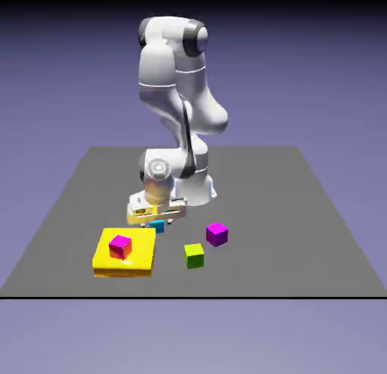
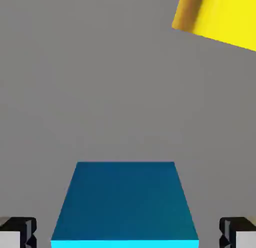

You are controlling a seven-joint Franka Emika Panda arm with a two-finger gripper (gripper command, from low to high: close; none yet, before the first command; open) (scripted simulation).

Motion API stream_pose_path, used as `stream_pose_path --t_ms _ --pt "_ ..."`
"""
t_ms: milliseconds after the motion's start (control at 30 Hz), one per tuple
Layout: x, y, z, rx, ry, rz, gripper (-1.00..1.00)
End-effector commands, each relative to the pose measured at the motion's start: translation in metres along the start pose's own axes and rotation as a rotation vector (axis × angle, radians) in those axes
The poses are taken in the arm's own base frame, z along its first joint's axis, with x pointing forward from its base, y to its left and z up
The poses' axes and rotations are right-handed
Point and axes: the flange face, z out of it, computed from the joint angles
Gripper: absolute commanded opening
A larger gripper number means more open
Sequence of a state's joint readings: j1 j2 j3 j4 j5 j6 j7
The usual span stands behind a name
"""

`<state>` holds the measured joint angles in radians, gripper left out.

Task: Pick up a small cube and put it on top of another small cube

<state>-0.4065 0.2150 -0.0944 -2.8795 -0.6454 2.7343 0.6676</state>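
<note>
On the dark grey matte tabletop [image 1: 264, 183], a small blue cube with a bright cyan face [image 1: 157, 226] is sitting beneath the lowered hand of the white robot arm [image 1: 159, 63], toward the exterior view's left. The grey two-finger jaws [image 2: 128, 237] are standing apart, one tip on either side of the blue cube. Hand view: a strip of grey surface is showing between each tip and the cube, so the jaws are holding nothing; they are parted more widely than the cube. The cube's dark blue side is filling the lower middle of that view, its cyan face running along the bottom edge.

Near the blue cube, a flat, square, glossy yellow block [image 1: 140, 255] is lying closer to the camera and further to the exterior view's left. One small magenta cube [image 1: 120, 247] is resting on top of it, showing reddish tones on one face. A corner of the yellow block is entering the hand view at upper right.

Toward the exterior view's right, a lime-green cube [image 1: 194, 256] is resting on the tabletop. Just beside it, a second, purple-magenta cube [image 1: 217, 234] is sitting further from the camera, apart from the green one.
</note>
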Motion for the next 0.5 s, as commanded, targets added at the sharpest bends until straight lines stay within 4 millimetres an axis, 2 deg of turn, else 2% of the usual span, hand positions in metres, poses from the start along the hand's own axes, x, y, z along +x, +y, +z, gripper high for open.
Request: stream_pose_path --t_ms 0,200,267,467 --pt "0.001 0.001 -0.009 -0.004 0.002 0.001 -1.00" --pt "-0.004 0.005 -0.064 -0.002 -0.001 0.000 -1.00" --pt "-0.005 0.005 -0.069 0.000 -0.002 -0.001 -1.00" --pt "0.059 0.002 -0.121 -0.035 0.050 -0.165 -1.00"
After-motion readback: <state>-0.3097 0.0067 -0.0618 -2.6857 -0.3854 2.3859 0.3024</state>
